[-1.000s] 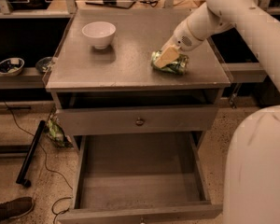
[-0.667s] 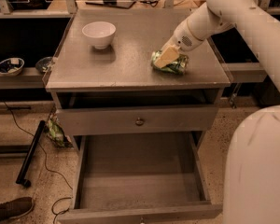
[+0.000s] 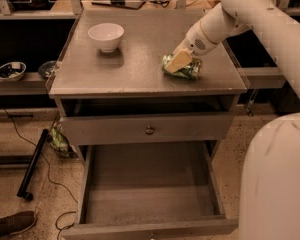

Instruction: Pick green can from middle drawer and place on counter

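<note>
The green can (image 3: 189, 71) lies on its side on the counter (image 3: 135, 64), near the right edge and towards the front. My gripper (image 3: 179, 61) reaches down from the upper right on the white arm and rests on top of the can, covering its left part. The can touches the counter top. The middle drawer (image 3: 147, 186) is pulled wide open below and its plank floor is bare.
A white bowl (image 3: 106, 35) stands at the counter's back left. A shut drawer front with a round knob (image 3: 149, 130) sits above the open drawer. A side shelf on the left holds small dishes (image 3: 10, 71). My white base (image 3: 280, 184) fills the lower right.
</note>
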Robot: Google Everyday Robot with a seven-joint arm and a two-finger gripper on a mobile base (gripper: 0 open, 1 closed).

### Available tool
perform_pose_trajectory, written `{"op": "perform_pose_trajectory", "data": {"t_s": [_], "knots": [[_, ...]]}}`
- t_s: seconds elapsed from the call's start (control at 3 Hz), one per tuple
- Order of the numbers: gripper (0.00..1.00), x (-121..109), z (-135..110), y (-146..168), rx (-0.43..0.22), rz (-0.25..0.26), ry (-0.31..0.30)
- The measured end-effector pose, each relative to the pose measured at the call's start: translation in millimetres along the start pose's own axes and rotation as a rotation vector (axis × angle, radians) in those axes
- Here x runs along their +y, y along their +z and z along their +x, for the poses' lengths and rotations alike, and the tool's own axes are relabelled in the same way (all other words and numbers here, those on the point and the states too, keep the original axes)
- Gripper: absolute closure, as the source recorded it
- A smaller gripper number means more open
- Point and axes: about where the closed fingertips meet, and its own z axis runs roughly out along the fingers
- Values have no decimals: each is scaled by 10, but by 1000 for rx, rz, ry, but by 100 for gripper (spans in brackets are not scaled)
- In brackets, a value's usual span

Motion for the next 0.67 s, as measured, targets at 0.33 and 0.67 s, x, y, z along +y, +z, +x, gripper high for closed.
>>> {"op": "perform_pose_trajectory", "data": {"t_s": [0.33, 0.67], "knots": [[11, 0, 0, 0, 0, 0, 0], [0, 0, 0, 1, 0, 0, 0]]}}
